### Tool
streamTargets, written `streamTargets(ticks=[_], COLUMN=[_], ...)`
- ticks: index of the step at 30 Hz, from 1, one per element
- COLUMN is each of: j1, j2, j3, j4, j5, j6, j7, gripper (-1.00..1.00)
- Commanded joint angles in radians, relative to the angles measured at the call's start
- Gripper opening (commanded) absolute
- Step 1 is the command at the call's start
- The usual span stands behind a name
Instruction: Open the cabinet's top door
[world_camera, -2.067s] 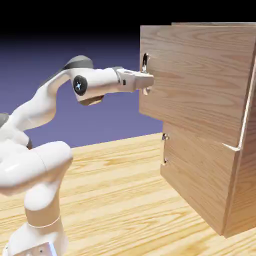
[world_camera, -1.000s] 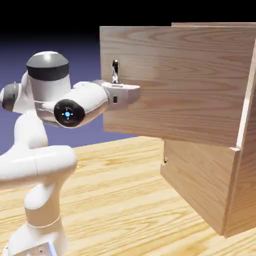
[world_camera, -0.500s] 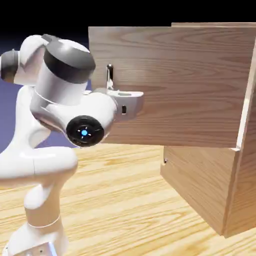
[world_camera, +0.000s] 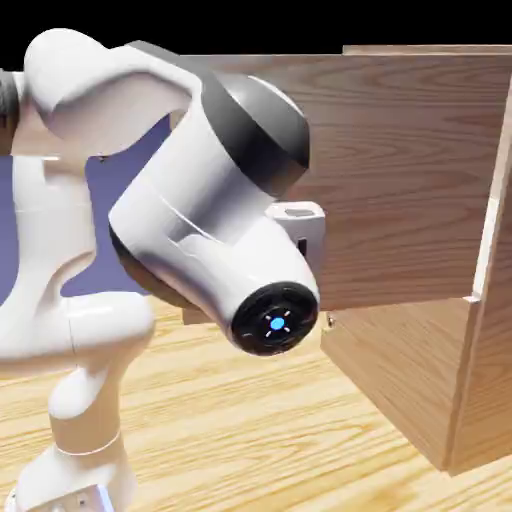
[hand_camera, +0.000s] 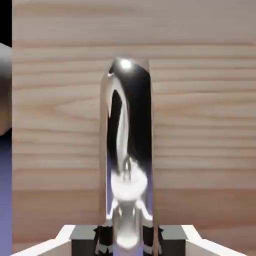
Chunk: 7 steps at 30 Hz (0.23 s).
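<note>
The top door of the cabinet stands swung far out toward the exterior view's left. In the hand view the door's wood grain fills the picture. Its shiny dark metal handle stands upright in the middle. My gripper is shut on the handle's lower end, with a grey fingertip on either side of the bar. In the exterior view my bulky white forearm hides the handle and the fingers. Only a white corner of the hand shows against the door.
The lower door sits shut beneath the open one, with a small metal stud at its far left edge. The wooden table runs under the arm. My base stands at the lower left.
The top door has swung further out toward the exterior view's left. My forearm has turned toward the camera and now covers the handle, which showed before.
</note>
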Motion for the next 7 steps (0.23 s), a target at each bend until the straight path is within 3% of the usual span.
streamTargets(ticks=[1, 6, 7], j1=[0.009, 0.042, 0.042], j2=[-0.035, -0.172, -0.172], j3=[0.0, 0.003, 0.003], j4=[0.036, 0.188, 0.188], j5=[-0.016, -0.075, -0.075], j6=[-0.007, -0.042, -0.042], j7=[-0.006, -0.022, -0.022], gripper=[-1.0, -1.0, 1.0])
